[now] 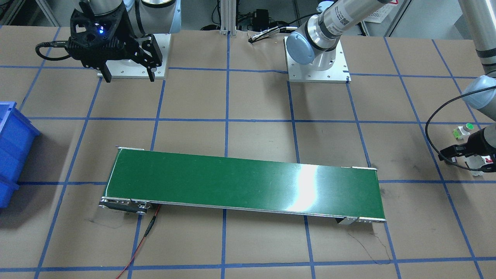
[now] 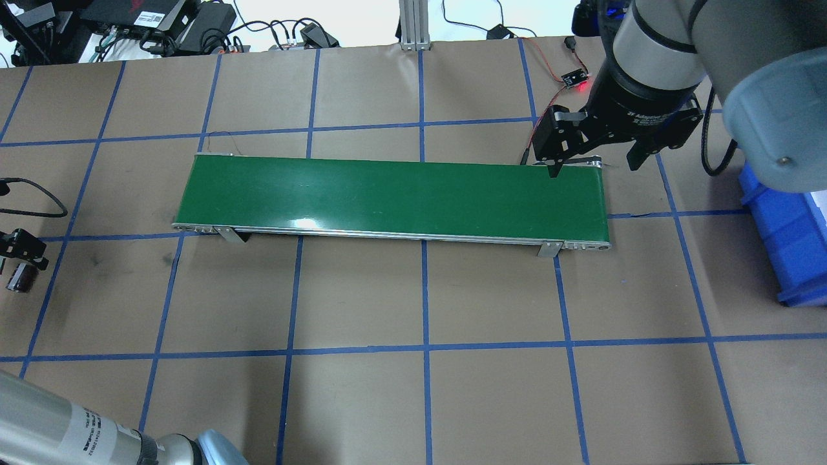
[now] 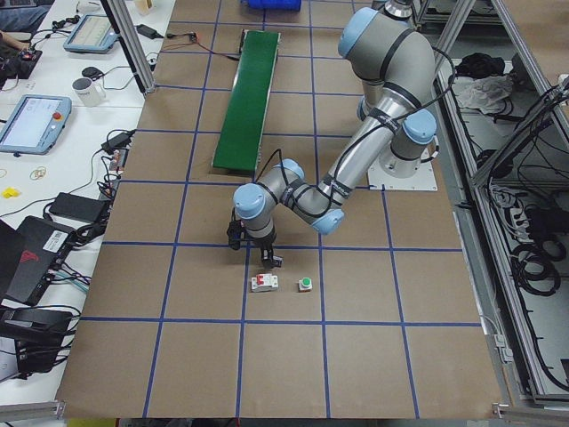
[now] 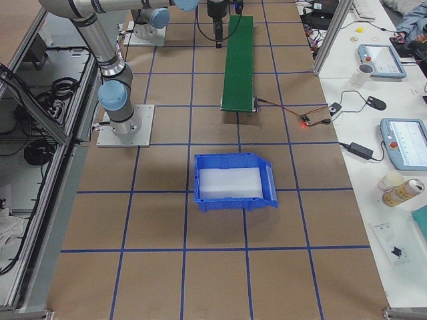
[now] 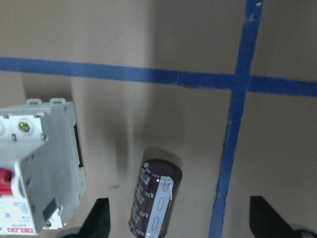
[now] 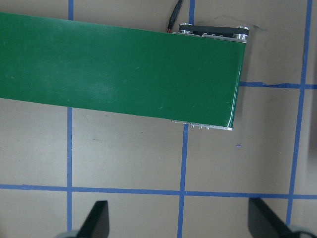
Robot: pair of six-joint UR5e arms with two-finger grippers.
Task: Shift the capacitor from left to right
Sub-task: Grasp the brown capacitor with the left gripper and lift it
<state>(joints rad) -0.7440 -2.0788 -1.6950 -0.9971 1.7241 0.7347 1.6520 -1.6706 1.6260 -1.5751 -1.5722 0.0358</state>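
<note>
The capacitor (image 5: 154, 198), a stubby dark brown cylinder with a pale stripe, lies on its side on the brown table. It also shows at the far left edge of the overhead view (image 2: 21, 279). My left gripper (image 5: 179, 219) is open just above it, one finger on each side, not touching it. The left gripper also shows in the overhead view (image 2: 19, 248) and in the front view (image 1: 465, 152). My right gripper (image 2: 591, 165) is open and empty, hovering over the right end of the green conveyor belt (image 2: 394, 194).
A white breaker with red switches (image 5: 39, 168) lies close beside the capacitor. A green-capped push button (image 1: 466, 129) stands near it. A blue bin (image 4: 233, 181) sits beyond the conveyor's right end. A red wire (image 1: 141, 242) runs from the conveyor.
</note>
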